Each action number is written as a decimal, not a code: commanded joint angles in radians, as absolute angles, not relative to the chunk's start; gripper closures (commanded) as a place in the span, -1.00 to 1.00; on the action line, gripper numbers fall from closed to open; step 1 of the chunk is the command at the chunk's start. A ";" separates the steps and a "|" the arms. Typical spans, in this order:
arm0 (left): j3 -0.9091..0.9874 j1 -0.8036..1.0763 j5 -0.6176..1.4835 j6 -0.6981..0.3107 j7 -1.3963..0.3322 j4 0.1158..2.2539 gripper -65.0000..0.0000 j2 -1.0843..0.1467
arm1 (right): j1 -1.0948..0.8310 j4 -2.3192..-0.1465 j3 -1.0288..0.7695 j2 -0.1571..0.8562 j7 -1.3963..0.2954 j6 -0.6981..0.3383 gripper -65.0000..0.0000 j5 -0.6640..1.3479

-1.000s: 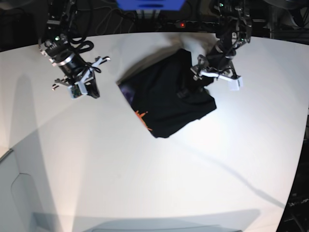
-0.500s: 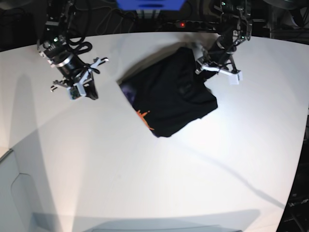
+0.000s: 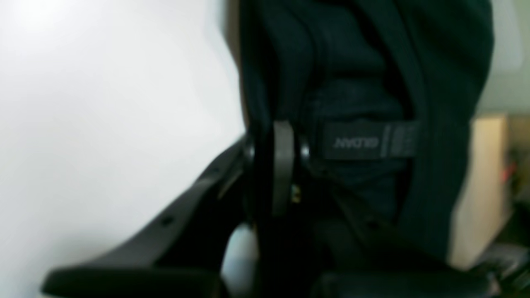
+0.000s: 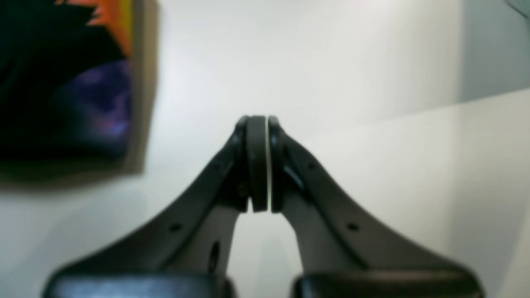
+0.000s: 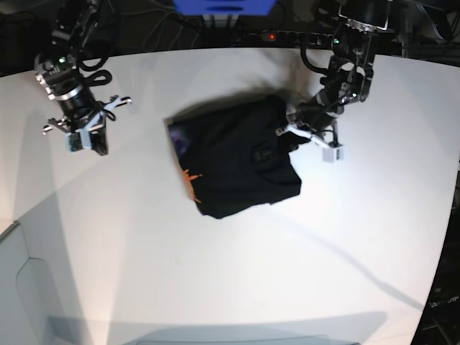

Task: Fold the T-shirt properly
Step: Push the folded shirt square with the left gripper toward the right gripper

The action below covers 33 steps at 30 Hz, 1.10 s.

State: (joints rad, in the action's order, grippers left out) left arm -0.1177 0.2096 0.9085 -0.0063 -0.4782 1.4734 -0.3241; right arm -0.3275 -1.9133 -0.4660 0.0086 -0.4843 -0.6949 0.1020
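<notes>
The black T-shirt (image 5: 237, 162) lies bunched in a rough folded heap on the white table (image 5: 215, 273), with an orange print (image 5: 190, 176) at its left edge. My left gripper (image 5: 296, 131) is shut on the T-shirt's right edge. In the left wrist view its fingers (image 3: 282, 165) pinch black cloth (image 3: 364, 62) beside a dark neck label (image 3: 368, 142). My right gripper (image 5: 85, 136) is shut and empty over bare table, far left of the shirt. In the right wrist view its jaws (image 4: 258, 165) are closed, with the T-shirt (image 4: 49, 82) at the upper left.
A power strip with a red light (image 5: 269, 34) and a blue object (image 5: 223, 6) sit beyond the table's back edge. A pale raised panel (image 5: 21, 287) is at the lower left. The table's right edge (image 5: 449, 215) curves down.
My left gripper has lowered and closed on the T-shirt's right edge, and the whole shirt has shifted left. My right arm has drawn back to the left, away from the shirt.
</notes>
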 commanded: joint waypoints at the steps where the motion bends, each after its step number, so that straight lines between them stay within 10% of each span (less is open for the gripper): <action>1: -0.166 0.188 0.825 0.044 -0.541 1.458 1.00 -0.348 | -0.325 -1.933 -0.492 0.019 -0.458 -0.698 1.00 0.117; 9: -0.605 -0.131 0.545 0.022 -0.536 1.455 1.00 -0.513 | -0.305 -1.933 -0.591 0.018 -0.458 -0.698 1.00 0.119; 13: -0.780 -0.302 0.395 -0.239 -0.538 1.455 1.00 -0.518 | -0.306 -1.933 -0.604 0.015 -0.458 -0.698 1.00 0.114; 23: -0.831 -0.455 0.004 -0.639 -0.533 1.291 1.00 -0.275 | -0.317 -1.933 -0.699 0.012 -0.458 -0.698 1.00 0.114; 33: -1.024 -0.605 -0.062 -0.698 -0.530 1.127 1.00 -0.183 | -0.332 -1.985 -0.751 -0.061 -0.458 -0.698 1.00 0.113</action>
